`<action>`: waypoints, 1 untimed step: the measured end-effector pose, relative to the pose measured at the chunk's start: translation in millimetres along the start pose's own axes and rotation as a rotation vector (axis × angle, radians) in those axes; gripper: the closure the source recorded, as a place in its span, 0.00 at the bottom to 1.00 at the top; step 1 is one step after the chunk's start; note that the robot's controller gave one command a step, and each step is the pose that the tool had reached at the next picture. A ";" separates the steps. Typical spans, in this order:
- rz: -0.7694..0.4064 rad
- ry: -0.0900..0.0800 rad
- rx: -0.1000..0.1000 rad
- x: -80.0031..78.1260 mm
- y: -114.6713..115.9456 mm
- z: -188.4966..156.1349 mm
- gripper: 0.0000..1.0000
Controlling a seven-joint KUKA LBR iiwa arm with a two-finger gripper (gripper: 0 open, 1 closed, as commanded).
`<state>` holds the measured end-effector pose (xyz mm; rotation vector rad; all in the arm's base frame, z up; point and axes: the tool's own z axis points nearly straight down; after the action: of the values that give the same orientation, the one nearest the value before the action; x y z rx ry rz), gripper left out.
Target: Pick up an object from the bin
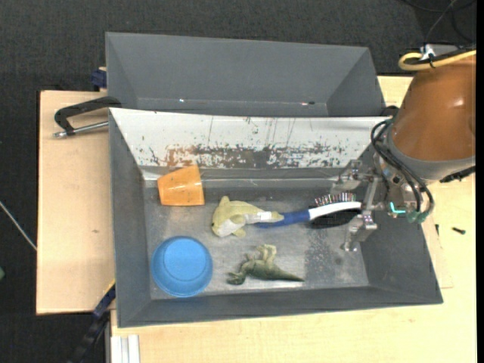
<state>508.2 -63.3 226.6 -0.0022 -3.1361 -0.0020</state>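
Inside the bin (128, 203), rear left and close to the back wall: a cup (181, 187). In front of it, at the front left corner: a bowl (181, 266). Mid-floor, right of the cup and behind the bowl's right side: a toy sea animal, touching the handle end of a brush (291, 217). Stretches rightward from the toy sea animal, bristle head at the right end. In front of toy sea animal and brush, right of the bowl, near the front wall: a toy lizard (265, 267). Just right of the brush head, at the floor's right end: the gripper (359, 233).
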 end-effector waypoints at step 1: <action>0.049 -0.003 -0.001 -22.8 -4.0 150.3 0.00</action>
<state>530.2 -67.1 76.2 -0.0786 -3.1384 -0.0031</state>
